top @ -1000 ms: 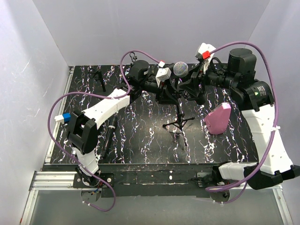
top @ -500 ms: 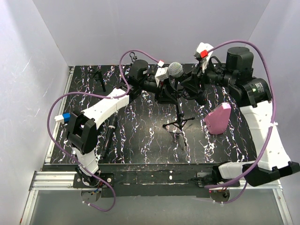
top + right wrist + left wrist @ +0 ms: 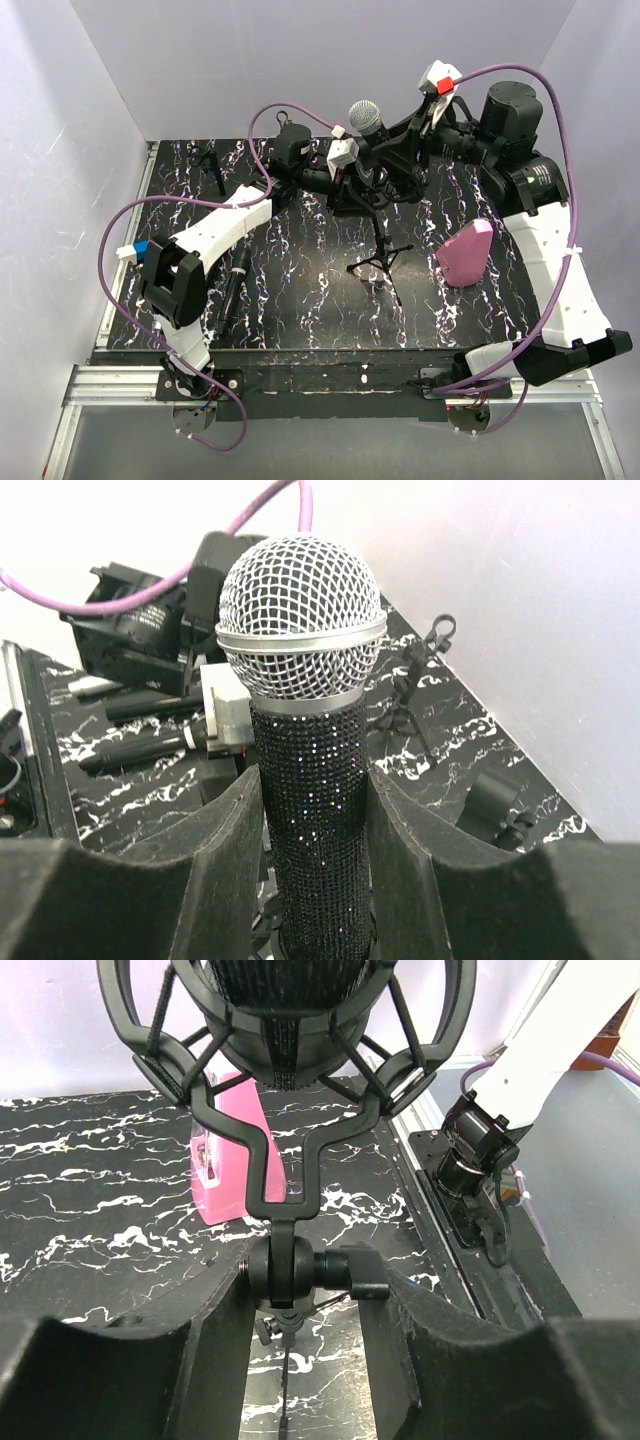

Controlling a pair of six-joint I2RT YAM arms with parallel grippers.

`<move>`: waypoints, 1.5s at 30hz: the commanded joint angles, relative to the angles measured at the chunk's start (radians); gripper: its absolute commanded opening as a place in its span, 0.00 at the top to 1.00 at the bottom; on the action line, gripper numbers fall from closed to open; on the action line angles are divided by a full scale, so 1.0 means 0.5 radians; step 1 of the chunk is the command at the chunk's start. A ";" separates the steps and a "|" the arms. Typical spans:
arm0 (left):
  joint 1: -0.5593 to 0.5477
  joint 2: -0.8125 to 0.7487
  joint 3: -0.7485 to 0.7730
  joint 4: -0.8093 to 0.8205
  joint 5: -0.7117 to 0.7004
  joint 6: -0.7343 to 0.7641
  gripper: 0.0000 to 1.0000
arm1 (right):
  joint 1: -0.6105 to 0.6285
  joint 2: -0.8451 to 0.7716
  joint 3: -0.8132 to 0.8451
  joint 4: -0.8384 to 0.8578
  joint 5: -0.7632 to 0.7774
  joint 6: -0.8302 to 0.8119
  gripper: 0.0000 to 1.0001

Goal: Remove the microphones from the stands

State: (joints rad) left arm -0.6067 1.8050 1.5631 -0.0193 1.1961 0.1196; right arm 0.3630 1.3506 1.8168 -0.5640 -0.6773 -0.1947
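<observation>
The microphone [image 3: 300,680] sat at the top of the stand [image 3: 380,240], its lower end apparently inside the ring of the cradle [image 3: 290,1090] and its mesh head above it. The right tool [image 3: 312,810] was clenched on the glittered body just below the head. The left tool [image 3: 305,1300] gripped the stand's swivel joint under the cradle. The microphone looked stiff and fairly weighty. Its rough body should give good purchase, but the mesh head might dent, so the body was the place to hold. The stand looked spindly and light on the bench [image 3: 300,290] and likely to tip unless steadied. A pink block [image 3: 465,252] stood right of the stand.
</observation>
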 commanded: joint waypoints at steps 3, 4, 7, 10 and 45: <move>-0.017 0.035 0.015 -0.308 -0.085 0.068 1.00 | 0.053 0.069 0.140 0.668 -0.170 0.456 0.99; -0.020 0.038 0.021 -0.305 -0.085 0.071 1.00 | 0.062 0.103 0.167 0.704 -0.182 0.503 0.99; -0.029 0.047 0.043 -0.348 -0.091 0.104 1.00 | 0.121 0.176 0.253 0.803 -0.195 0.577 0.99; -0.032 0.047 0.049 -0.382 -0.104 0.138 1.00 | 0.173 0.271 0.394 0.867 -0.176 0.601 0.99; 0.091 -0.131 0.405 -1.508 -0.367 0.991 1.00 | -0.327 0.314 -0.424 1.223 1.106 0.331 0.99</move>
State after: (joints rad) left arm -0.5713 1.8065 1.8027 -0.7696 1.0519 0.5968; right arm 0.2325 1.4712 1.6459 -0.0498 -0.2520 -0.0555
